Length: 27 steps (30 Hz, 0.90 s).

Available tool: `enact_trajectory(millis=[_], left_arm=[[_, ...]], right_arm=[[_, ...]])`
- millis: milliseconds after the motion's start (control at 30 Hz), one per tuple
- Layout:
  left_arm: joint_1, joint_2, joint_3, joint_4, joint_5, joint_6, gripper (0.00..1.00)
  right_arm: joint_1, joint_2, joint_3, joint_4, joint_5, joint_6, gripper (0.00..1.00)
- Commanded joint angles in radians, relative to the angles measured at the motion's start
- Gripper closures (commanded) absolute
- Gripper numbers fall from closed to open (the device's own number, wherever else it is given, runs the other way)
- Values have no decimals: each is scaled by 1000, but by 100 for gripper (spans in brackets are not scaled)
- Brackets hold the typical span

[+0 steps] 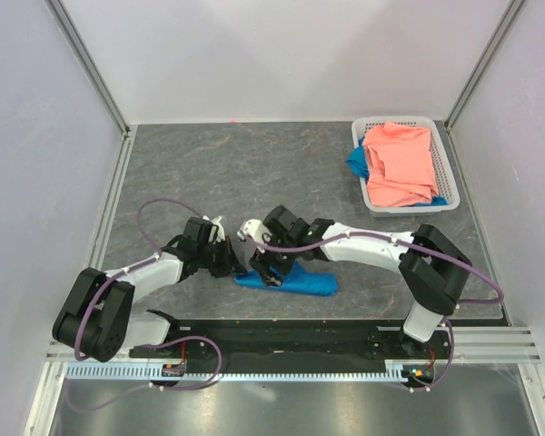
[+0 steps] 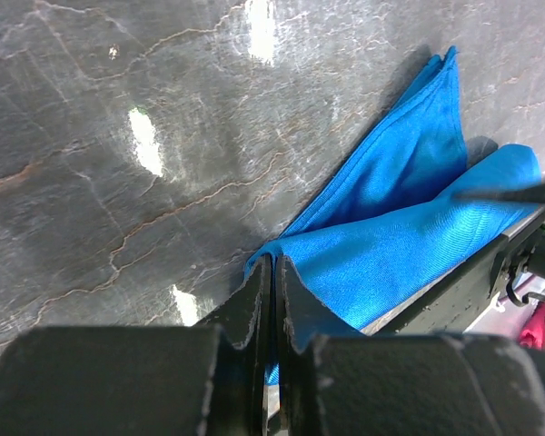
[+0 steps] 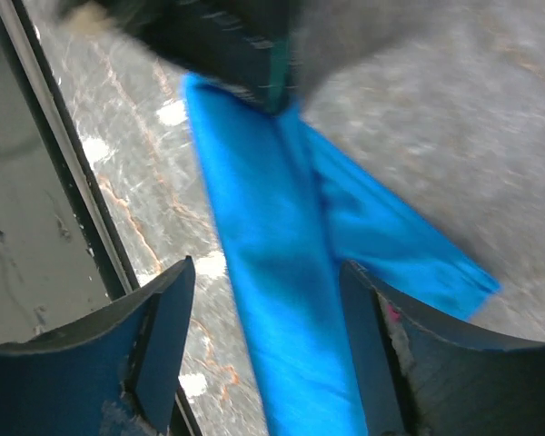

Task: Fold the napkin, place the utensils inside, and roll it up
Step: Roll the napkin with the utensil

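Observation:
The bright blue napkin (image 1: pixel 295 281) lies bunched in a long folded strip near the table's front edge. My left gripper (image 2: pixel 273 269) is shut on the napkin's left corner, and blue cloth (image 2: pixel 391 236) shows between its jaws. From the right, my right gripper (image 3: pixel 268 313) hangs open over the same end, with the napkin strip (image 3: pixel 272 272) running between its spread fingers (image 3: pixel 168 313) without touching either. The two grippers (image 1: pixel 239 262) (image 1: pixel 265 271) sit close together. The utensils are hidden. A thin dark blurred bar (image 2: pixel 513 192) crosses the cloth's far end; I cannot tell what it is.
A white basket (image 1: pixel 409 211) stands at the back right, holding a salmon-pink cloth (image 1: pixel 400 163) with a blue scrap (image 1: pixel 355 164) under it. The black front rail (image 1: pixel 300 336) runs just in front of the napkin. White walls enclose the grey marbled table (image 1: pixel 236 173).

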Motion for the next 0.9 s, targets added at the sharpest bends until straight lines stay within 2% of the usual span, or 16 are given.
enact_trajectory(millis=[0, 300, 433, 600, 700, 733, 800, 833, 867], left_arm=[[0, 33, 46, -85, -45, 32, 94], [0, 60, 67, -99, -43, 36, 93], [2, 53, 73, -90, -22, 50, 89], [0, 36, 79, -78, -12, 51, 83], [2, 19, 93, -79, -20, 53, 74], [0, 11, 101, -85, -40, 56, 64], [2, -25, 118, -116, -75, 62, 54], [2, -42, 121, -124, -121, 65, 46], [0, -77, 122, -133, -146, 67, 43]], right_arm=[[71, -18, -40, 25, 186, -54, 29], [140, 31, -71, 26, 262, -79, 38], [140, 56, -79, 40, 302, -82, 40], [142, 77, -79, 39, 308, -88, 48], [140, 97, -71, 20, 300, -85, 60], [139, 102, -66, 8, 293, -82, 62], [139, 114, -51, -27, 251, -73, 66], [136, 116, -45, -38, 234, -68, 66], [131, 117, -39, -49, 213, -57, 67]])
